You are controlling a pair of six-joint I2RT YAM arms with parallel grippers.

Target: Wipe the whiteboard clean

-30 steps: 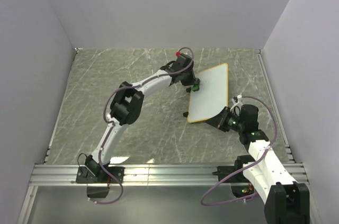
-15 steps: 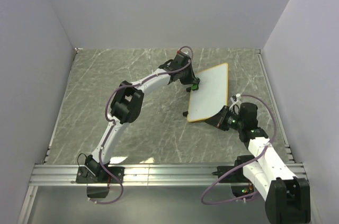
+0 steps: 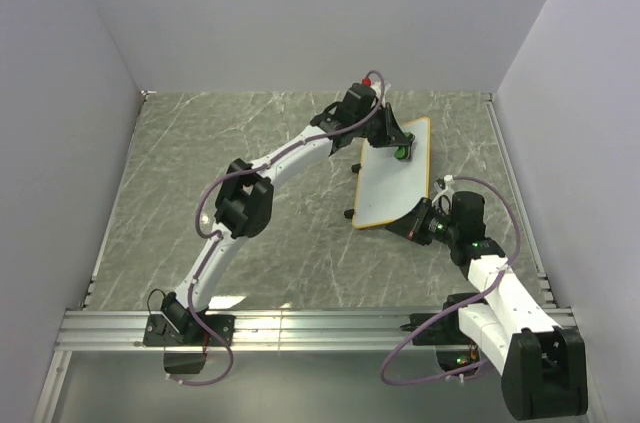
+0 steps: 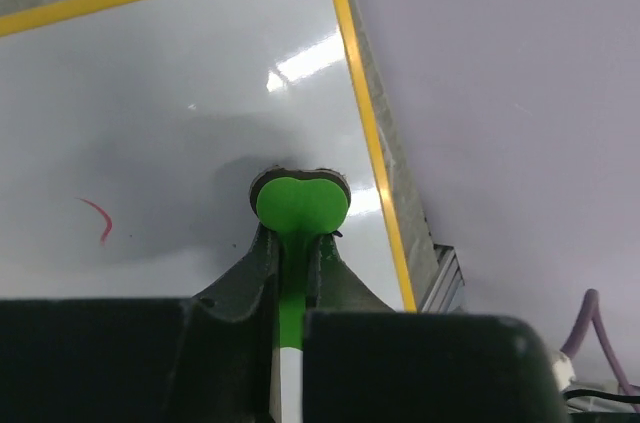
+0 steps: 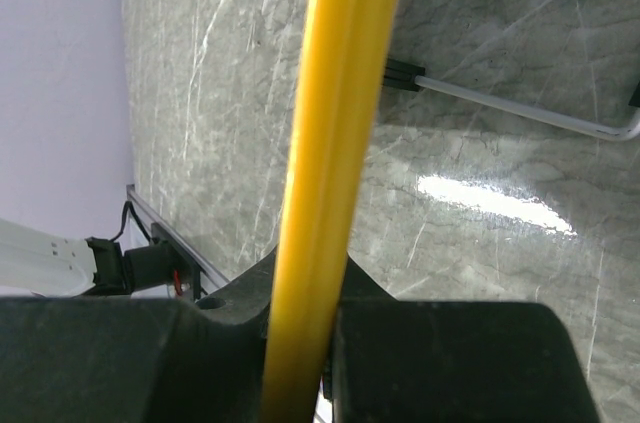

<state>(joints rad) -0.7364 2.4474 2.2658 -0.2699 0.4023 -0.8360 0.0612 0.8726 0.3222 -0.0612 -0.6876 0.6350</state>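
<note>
Green eraser (image 4: pixel 299 205) tight in outstretched left hand (image 4: pixel 298 248), on whiteboard (image 3: pixel 393 186); right hand (image 5: pixel 303 328) tight on yellow frame (image 5: pixel 340 113).

Worktop's (image 3: pixel 180 173) left half open. Left arm (image 3: pixel 290 151) spans middle, eraser (image 3: pixel 402 153) on board (image 3: pixel 390 193); board and right pincer (image 3: pixel 412 224) crowd right edge, near wall (image 3: pixel 570 93).

And here's the left arm (image 3: pixel 212 248): white shell links, chunky black joint housings between them, a purple cable (image 3: pixel 204 205) running along it. There's a small red cap (image 3: pixel 368 74) on top of its wrist. Over to the right arm (image 3: pixel 497 291), same livery: white links, black joints, a purple cable of its own, small green lights (image 3: pixel 477 255) glowing on the housings. Close in, the left gripper (image 4: pixel 297 243) and right gripper (image 5: pixel 305 273) both show matte black moulded fingers.
</note>
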